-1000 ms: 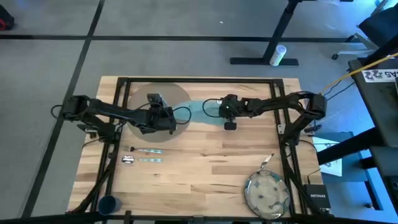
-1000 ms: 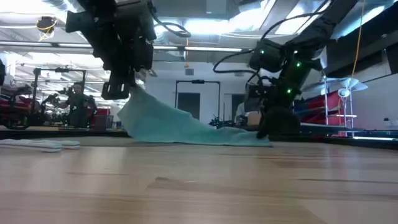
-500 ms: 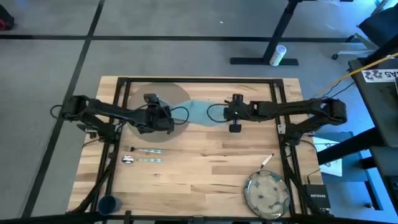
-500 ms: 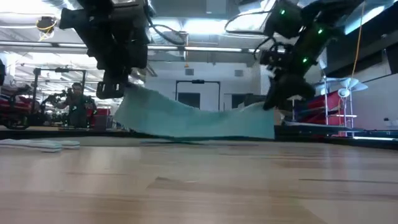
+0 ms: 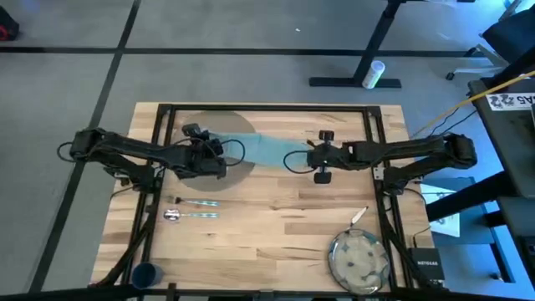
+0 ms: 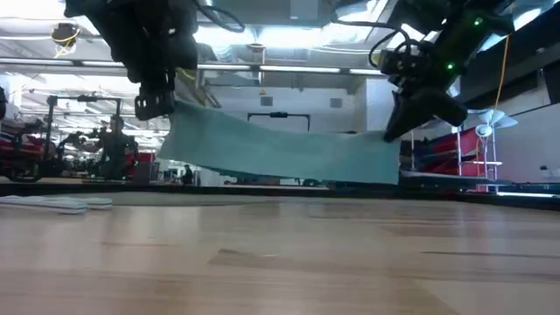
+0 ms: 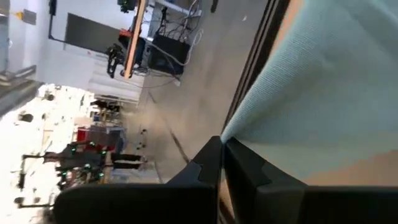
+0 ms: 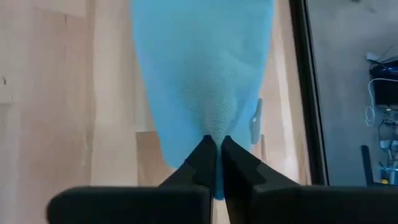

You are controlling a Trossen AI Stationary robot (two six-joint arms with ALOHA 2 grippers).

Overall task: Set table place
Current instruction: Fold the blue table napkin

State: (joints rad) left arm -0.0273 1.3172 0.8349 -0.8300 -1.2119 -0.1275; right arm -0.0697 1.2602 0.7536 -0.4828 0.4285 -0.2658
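Above the desk (image 5: 276, 226) we held the teal napkin (image 6: 280, 153) stretched, left hand (image 6: 157, 103) and right hand (image 6: 394, 131) each pinching an end; soft and limp, it sagged midway, so edges seemed best

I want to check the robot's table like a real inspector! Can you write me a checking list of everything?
Surface: wooden table, black frame.
Job's things: teal napkin lifted, stretched between both grippers; placemat at the far side; cutlery lying flat; plate and blue cup at the near edge.
Clutter: nothing seen.
Grippers: left gripper and right gripper each shut on a napkin end.
Cables: loops along both arms.
Surroundings: grey floor, desk leg, workshop behind.
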